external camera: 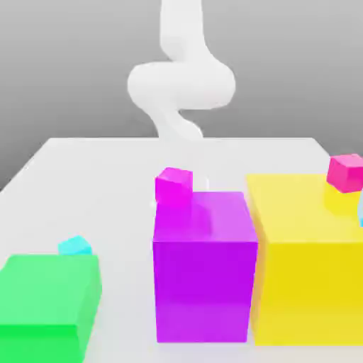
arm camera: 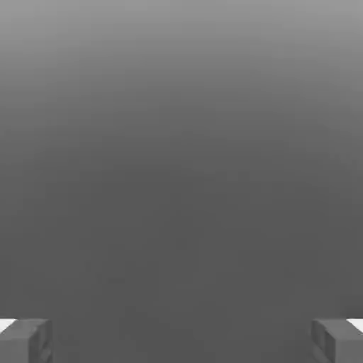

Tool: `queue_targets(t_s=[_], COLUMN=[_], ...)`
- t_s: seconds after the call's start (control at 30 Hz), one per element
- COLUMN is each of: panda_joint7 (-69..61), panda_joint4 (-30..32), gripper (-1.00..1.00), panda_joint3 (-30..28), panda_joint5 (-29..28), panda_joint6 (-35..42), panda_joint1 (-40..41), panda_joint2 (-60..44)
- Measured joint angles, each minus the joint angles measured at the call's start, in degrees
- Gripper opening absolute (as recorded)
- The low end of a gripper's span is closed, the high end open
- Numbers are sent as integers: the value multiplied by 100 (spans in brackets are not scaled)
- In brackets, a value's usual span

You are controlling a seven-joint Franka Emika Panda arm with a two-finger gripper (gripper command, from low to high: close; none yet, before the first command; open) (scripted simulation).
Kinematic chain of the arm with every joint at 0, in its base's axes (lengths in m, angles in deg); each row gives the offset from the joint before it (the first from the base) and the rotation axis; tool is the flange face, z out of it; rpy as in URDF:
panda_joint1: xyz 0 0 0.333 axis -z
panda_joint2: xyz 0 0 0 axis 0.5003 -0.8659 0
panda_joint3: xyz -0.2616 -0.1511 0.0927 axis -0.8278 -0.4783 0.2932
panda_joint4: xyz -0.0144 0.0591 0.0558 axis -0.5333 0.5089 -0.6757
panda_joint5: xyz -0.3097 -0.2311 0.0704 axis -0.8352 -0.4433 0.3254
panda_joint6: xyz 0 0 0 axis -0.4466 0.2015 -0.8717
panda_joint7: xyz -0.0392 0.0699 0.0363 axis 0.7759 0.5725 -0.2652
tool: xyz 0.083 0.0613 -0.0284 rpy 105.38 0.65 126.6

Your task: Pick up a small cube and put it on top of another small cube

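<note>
A tiny cyan small cube lies on the white table just behind the big green block, at the exterior view's left. A sliver of the same cyan shows at that view's right edge, against the yellow block. My white arm rises over the table's far side, well away from both. In the hand view my gripper is open: its two grey fingertips stand far apart with nothing between them, against a plain grey background.
A big purple block stands in the middle and a big yellow block at the exterior view's right. A small magenta cube sits on the purple block's far corner. A small pink cube rests on the yellow block.
</note>
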Motion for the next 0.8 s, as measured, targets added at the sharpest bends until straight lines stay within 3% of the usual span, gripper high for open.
queue_targets(t_s=[0.47, 0.8], panda_joint7=[-2883, -5264], panda_joint4=[1473, 2520], gripper=[0, 0], panda_joint3=[-1632, -2999], panda_joint5=[-967, -1191], panda_joint6=[-1315, -2282], panda_joint1=[312, 477], panda_joint2=[-1735, -2991])
